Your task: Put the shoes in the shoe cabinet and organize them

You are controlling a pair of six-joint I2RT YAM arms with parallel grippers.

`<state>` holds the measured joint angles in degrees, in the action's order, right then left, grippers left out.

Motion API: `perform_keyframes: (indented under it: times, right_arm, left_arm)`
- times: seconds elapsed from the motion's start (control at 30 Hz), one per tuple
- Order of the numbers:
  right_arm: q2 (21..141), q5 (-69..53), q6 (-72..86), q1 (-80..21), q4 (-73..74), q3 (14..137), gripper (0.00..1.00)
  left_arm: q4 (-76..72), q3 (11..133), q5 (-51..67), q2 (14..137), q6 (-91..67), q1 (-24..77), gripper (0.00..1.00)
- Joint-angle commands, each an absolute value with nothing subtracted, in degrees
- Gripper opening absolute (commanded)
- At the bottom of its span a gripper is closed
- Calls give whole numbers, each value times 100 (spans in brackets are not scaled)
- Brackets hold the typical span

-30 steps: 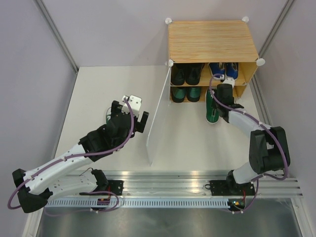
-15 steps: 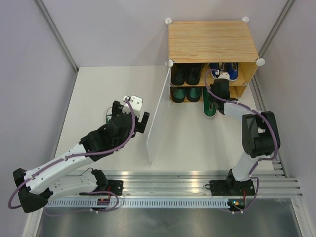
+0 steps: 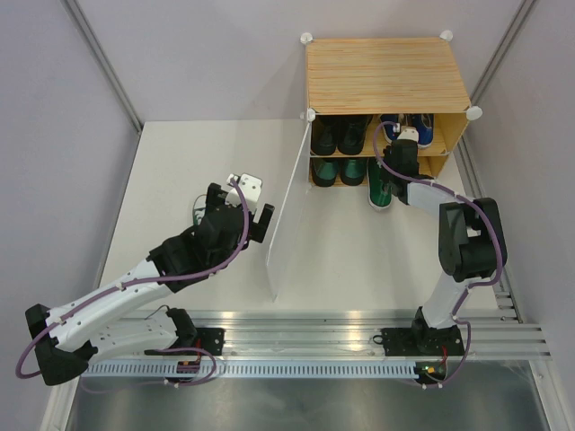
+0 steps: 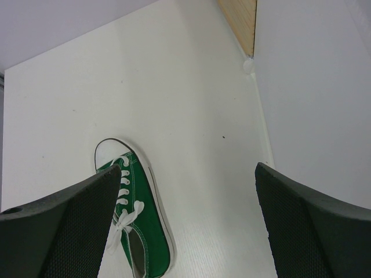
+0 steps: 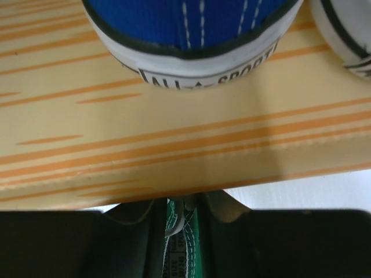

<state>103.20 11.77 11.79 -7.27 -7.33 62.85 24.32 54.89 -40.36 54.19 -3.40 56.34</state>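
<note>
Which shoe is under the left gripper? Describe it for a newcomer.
From the wood-grain shoe cabinet at far right, follow its open translucent door toward the arms. Left of the door, below the open left gripper, a green sneaker lies alone on the tabletop. White toe and laces; its twin, just released by the right gripper, is at the cabinet.

shoe cabinet (image 3: pixel 386 72) 1; black shoes (image 3: pixel 324 135) 2; blue sneakers (image 3: pixel 422 128) 2; dark green shoes (image 3: pixel 325 171) 2; green sneakers (image 3: pixel 381 186) (image 4: pixel 145 231) 2; arms (image 3: pixel 126 292) 2
</note>
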Motion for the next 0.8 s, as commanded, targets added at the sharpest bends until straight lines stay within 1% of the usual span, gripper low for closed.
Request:
perform_keyframes:
  times: [0.0, 0.1, 0.23, 0.5, 0.67, 0.77]
  right_arm:
    - [10301, 1160, 1266, -703, -1275, 6583, 30]
    - [10301, 1143, 1283, -703, -1231, 6557, 38]
    - [10205, 1134, 1318, -694, -1195, 6530, 43]
    - [9827, 1090, 1415, -712, -1116, 6302, 47]
    - [9589, 1107, 1476, -703, -949, 6179, 52]
    - [9405, 1116, 1529, -703, -844, 6056, 53]
  left_arm:
    - [2417, 5572, -4025, 5432, -237, 5616, 98]
    - [2417, 5563, -4025, 5423, -237, 5607, 98]
    - [2417, 5572, -4008, 5423, -237, 5607, 98]
    - [2417, 5572, -3990, 5414, -246, 5608, 98]
    - [2417, 5572, -3973, 5396, -246, 5607, 98]
    - [2417, 5572, -3981, 5370, -255, 5607, 98]
